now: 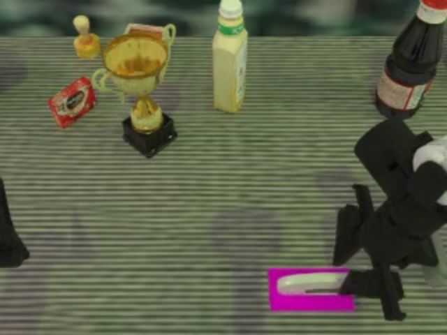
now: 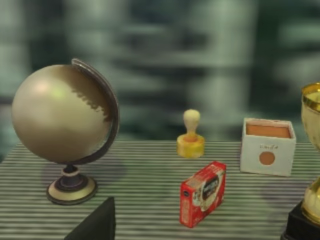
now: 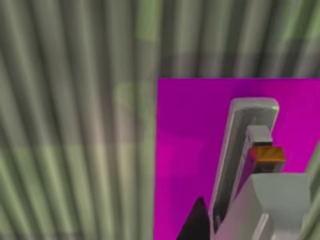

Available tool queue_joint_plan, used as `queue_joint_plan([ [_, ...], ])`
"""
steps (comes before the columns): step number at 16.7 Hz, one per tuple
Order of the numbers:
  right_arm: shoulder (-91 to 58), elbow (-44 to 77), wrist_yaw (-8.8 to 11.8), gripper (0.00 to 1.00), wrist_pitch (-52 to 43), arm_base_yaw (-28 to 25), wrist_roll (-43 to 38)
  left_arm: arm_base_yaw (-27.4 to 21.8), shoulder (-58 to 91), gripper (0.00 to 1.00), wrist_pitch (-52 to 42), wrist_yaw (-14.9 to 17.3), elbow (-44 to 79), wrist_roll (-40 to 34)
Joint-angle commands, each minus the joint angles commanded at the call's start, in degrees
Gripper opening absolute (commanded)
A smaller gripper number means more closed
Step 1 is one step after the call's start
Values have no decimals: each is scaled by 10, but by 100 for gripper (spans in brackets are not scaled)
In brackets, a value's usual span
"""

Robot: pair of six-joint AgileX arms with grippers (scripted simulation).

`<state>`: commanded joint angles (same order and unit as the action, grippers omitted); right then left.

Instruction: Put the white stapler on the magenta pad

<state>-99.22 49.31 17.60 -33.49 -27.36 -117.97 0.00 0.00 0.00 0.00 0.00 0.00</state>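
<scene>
The white stapler [image 1: 307, 283] lies flat on the magenta pad [image 1: 293, 301], low in the top view and right of centre, its long side running along the pad. My right gripper [image 1: 353, 283] sits at the stapler's right end, and I cannot tell from these views whether its fingers pinch the stapler or stand apart from it. In the right wrist view the stapler [image 3: 240, 155] shows a rounded off-white shell over a grey base with a small orange-brown block inside, and the pad [image 3: 190, 150] is a plain flat sheet on the striped table [image 3: 75, 150].

Nothing crowds the pad. Well away, along the upper edge of the top view, stand a dark bottle [image 1: 412, 63] with a red-and-white label at upper right, a pale yellow bottle [image 1: 230, 59] with a white cap, a gold trophy [image 1: 140, 84] on a black base, a small red packet [image 1: 72, 102] whose print is unreadable, and a yellow wooden stamp [image 1: 86, 38]. The left wrist view adds a bronze globe [image 2: 62, 125] and a white box [image 2: 267, 146].

My left gripper [image 1: 10, 241] rests at the left edge, its state unclear.
</scene>
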Motion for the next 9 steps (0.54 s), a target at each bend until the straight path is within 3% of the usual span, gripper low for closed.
queue_joint_plan([
  [3,0,0,0,98,0,0,0,0,0,100,0,0,0,0],
  [9,0,0,0,100,0,0,0,0,0,100,0,0,0,0],
])
